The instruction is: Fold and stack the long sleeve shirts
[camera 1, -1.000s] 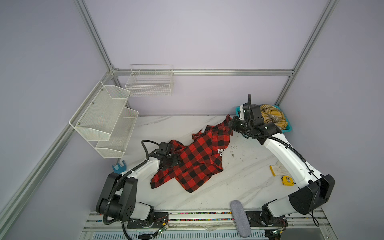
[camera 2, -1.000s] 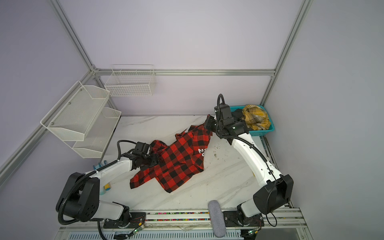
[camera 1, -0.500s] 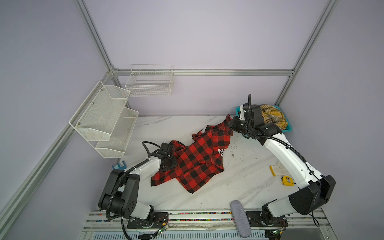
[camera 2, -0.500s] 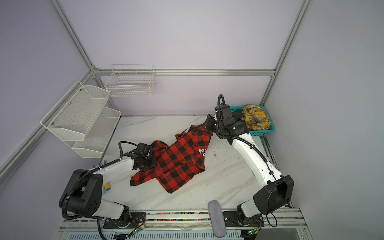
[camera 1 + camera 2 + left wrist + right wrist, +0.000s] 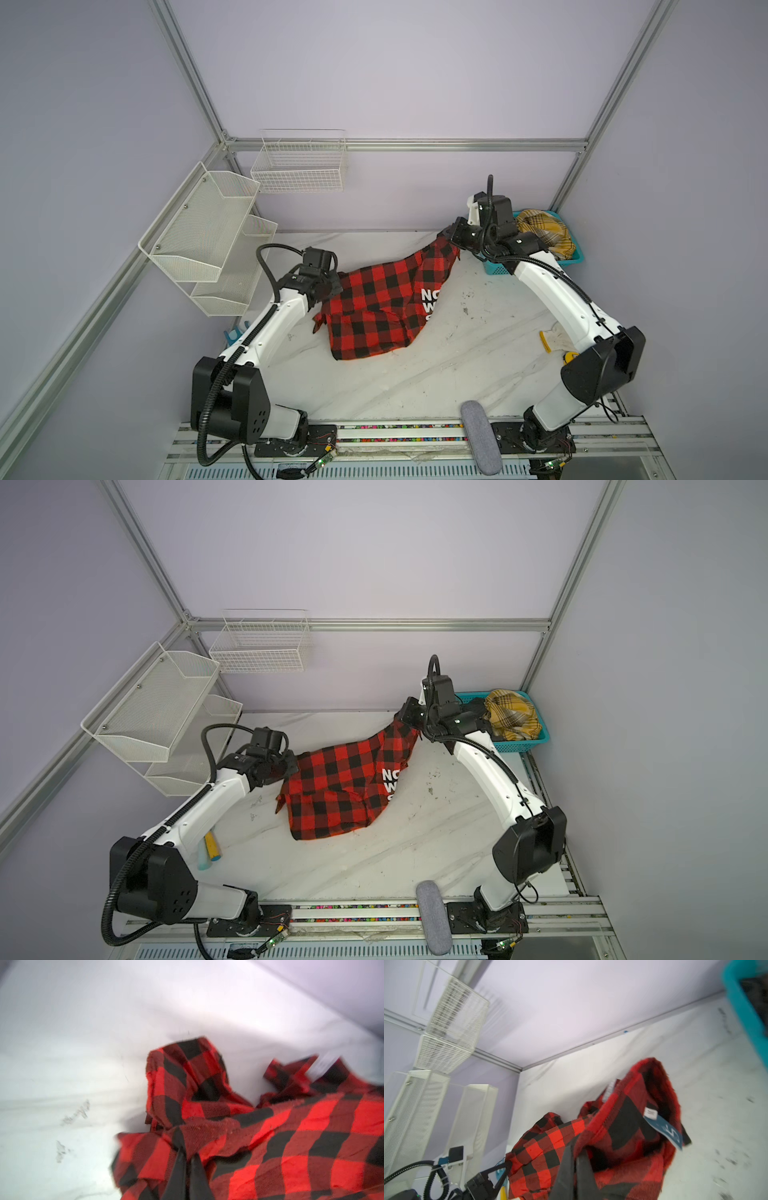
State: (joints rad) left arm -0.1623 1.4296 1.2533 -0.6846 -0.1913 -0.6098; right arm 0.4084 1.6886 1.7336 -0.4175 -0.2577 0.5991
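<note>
A white mesh rack hung on the left wall, with a white wire basket on the back wall beside it. Below them lay a white, marble-look tabletop.

On the left side of the tabletop, the left tool was clenched on one edge of a red-and-black checked shirt. In the left wrist view its two dark fingers met with a fold of cloth pinched between them.

The shirt was stretched between the two arms across the middle of the tabletop. Its upper edge was lifted, while its lower part sagged and rested on the surface, folded over itself. Large white block letters showed on the shirt's right side. Only "NO" and, under it, "W" could be read; the rest was hidden in a fold.

Further right and toward the back, the right tool was clenched on the shirt's raised corner near the collar. The right wrist view showed a dark blue tag inside the collar, marked with what looked like an "S". Next to it was a small white label too blurred to read.

In the back right corner stood a teal basket holding a yellow plaid cloth. A grey padded bar lay at the front edge.
</note>
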